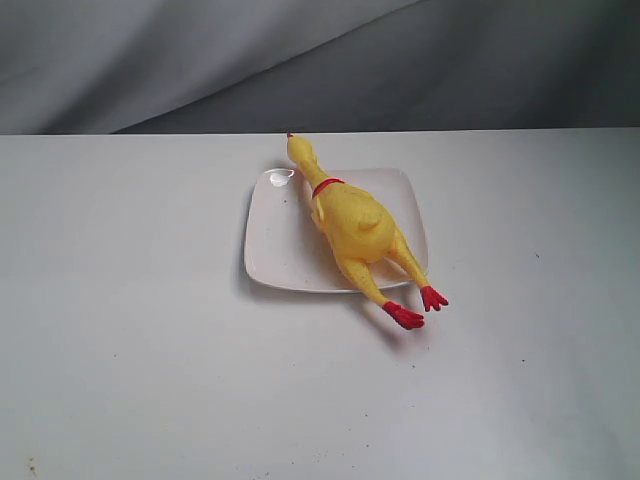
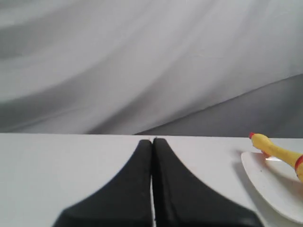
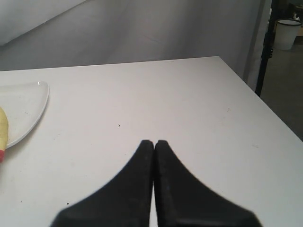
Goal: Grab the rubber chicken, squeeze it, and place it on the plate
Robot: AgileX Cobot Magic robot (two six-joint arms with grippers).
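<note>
Two grippers show, one in each wrist view. The left gripper has its two black fingers pressed flat against each other from base to tip, clenched on nothing, and it sits well above the bare white table. The right gripper is the same, both fingers closed together and empty above the tabletop. Off to the side of the left gripper, well apart from it, lie one edge of the plate and the head and neck of the rubber chicken, its red beak past the rim. From the right gripper, a corner of that plate is in sight at the frame's edge, with a sliver of the yellow body on it. In the exterior view there is one glossy white square plate and one rubber chicken lying on it diagonally. Its head points toward the backdrop and overhangs the far rim, and its one red collar is over the plate. Its two red feet stick out past the near right edge over the table. A grey draped cloth hangs behind the table. In the right wrist view, beyond the table's edge, stand one white bucket and one black pole.
</note>
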